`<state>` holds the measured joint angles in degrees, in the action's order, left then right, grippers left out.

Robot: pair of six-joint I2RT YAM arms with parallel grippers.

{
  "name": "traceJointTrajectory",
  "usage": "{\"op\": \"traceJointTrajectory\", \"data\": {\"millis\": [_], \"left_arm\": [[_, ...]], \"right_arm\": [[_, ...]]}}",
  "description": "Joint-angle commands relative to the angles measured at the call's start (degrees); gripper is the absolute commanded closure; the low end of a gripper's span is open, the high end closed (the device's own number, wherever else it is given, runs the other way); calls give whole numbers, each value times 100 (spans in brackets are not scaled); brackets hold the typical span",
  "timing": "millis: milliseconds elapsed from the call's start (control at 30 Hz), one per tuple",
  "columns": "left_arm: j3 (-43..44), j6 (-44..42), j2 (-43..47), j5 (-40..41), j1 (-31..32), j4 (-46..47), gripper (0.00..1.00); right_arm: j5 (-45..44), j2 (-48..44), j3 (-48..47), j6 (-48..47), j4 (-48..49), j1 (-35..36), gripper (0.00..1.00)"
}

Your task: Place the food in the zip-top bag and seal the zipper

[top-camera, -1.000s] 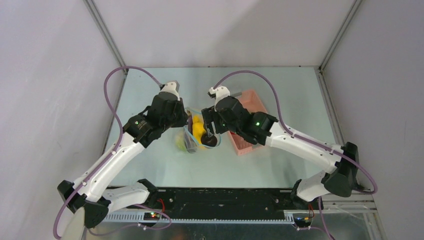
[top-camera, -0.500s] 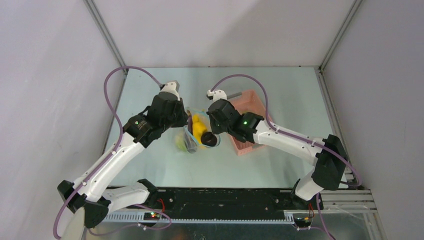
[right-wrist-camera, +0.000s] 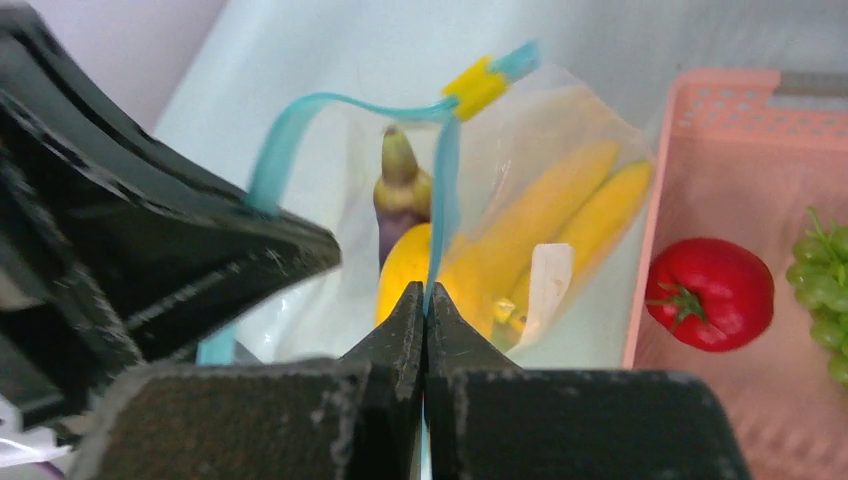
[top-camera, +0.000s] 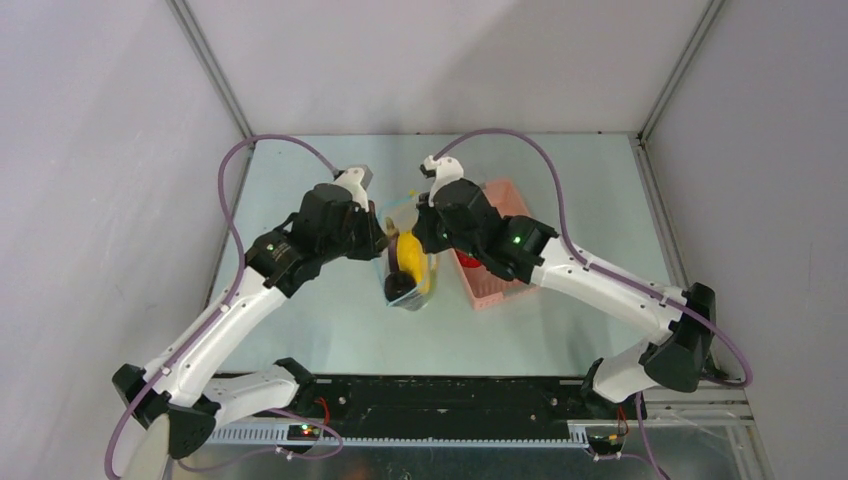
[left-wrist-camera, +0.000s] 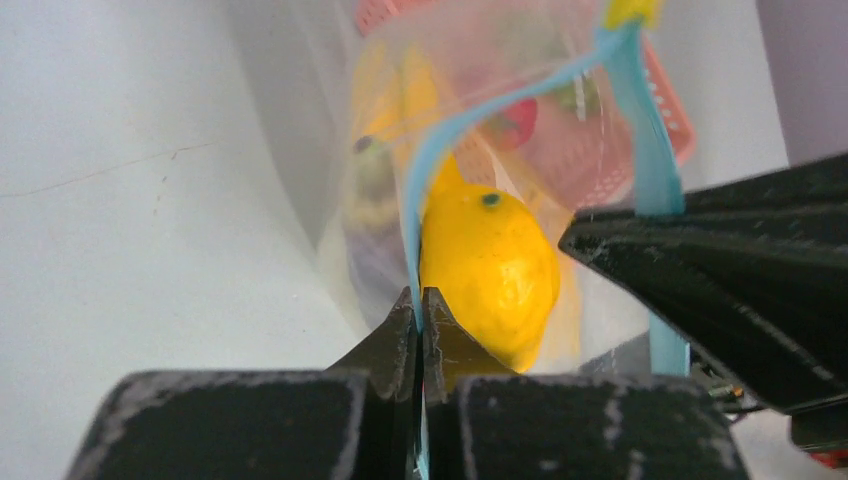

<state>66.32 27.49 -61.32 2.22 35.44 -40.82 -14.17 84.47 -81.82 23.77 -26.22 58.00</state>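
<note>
Beside basket (top-camera: pixel 496 291), clear zip-top bag (right-wrist-camera: pixel 572 100) hangs w/ yellow food (left-wrist-camera: pixel 490 265), zipper (right-wrist-camera: pixel 441 190) unsealed.

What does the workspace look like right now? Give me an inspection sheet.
Surface: pale green table.
Job's things: zip-top bag held up, mouth open, zipper unsealed; lemon, bananas and a purple piece inside; tomato and grapes in the pink basket.
Clutter: nothing seen.
Grippers: left fingers and right fingers each shut on the zipper.
Cables: purple cables loop over both arms.
Surroundings: grey walls, metal frame posts.
</note>
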Motion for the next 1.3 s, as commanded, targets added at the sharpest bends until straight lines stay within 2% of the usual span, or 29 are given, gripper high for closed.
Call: {"op": "traceJointTrajectory", "data": {"millis": [0, 167, 333, 467, 567, 667, 733, 800, 833, 867, 933, 1000, 1133, 1267], "left_arm": [[222, -260, 217, -650, -30, 316, 96], [246, -244, 263, -409, -28, 252, 95], [279, -252, 272, -323, -33, 190, 97], [228, -295, 299, -671, -29, 336, 99], [224, -273, 263, -993, -33, 383, 100], [357, -116, 266, 231, -41, 83, 100], [359, -17, 325, 691, -71, -38, 100], [351, -80, 321, 295, -85, 52, 100], [319, -100, 282, 68, -82, 187, 100], [306, -135, 254, -407, -82, 240, 100], [356, -130, 148, -569, -90, 224, 100], [459, -154, 133, -318, -90, 17, 100], [436, -246, 454, 281, -103, -9, 100], [405, -240, 764, 828, -204, 3, 99]], "right_arm": [[151, 80, -793, 154, 66, 19, 100], [-34, 425, -1288, 460, -552, -188, 100], [177, 304, -1093, 775, -824, -618, 100], [303, 396, -1064, 792, -961, -748, 100], [522, 598, -1155, 525, -920, -586, 100], [35, 544, -1158, 560, -1075, -499, 100], [-509, 312, -917, 839, -1002, -565, 100], [-546, 339, -720, 344, -521, -412, 100], [-524, 459, -1002, 126, -548, -144, 100], [-630, 798, -1508, -152, -703, 97, 100], [-1257, 1142, -1891, -127, -1241, 173, 100], [-1527, 1037, -1650, 149, -1341, -78, 100], [-1391, 450, -822, 694, -1205, -709, 100], [-1566, 270, -625, 801, -1425, -894, 100]]}}
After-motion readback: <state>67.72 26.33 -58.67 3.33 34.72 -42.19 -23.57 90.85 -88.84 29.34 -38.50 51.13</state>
